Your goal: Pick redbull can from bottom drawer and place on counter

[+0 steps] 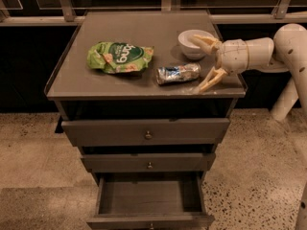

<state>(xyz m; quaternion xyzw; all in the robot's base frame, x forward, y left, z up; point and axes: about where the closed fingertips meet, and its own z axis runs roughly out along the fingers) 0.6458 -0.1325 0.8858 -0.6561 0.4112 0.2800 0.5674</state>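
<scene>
The redbull can (178,74) lies on its side on the counter (76,75), right of centre. My gripper (202,63) hangs just to the right of the can, open, its two pale fingers spread wide apart with nothing between them; one fingertip (197,39) reaches over the white bowl, the other points down at the counter's front right edge. The bottom drawer (149,198) stands pulled out and shows a bare grey floor.
A green snack bag (120,57) lies left of the can. A white bowl (194,43) sits at the back right, behind my gripper. The two upper drawers (147,133) are closed. A speckled floor surrounds the cabinet.
</scene>
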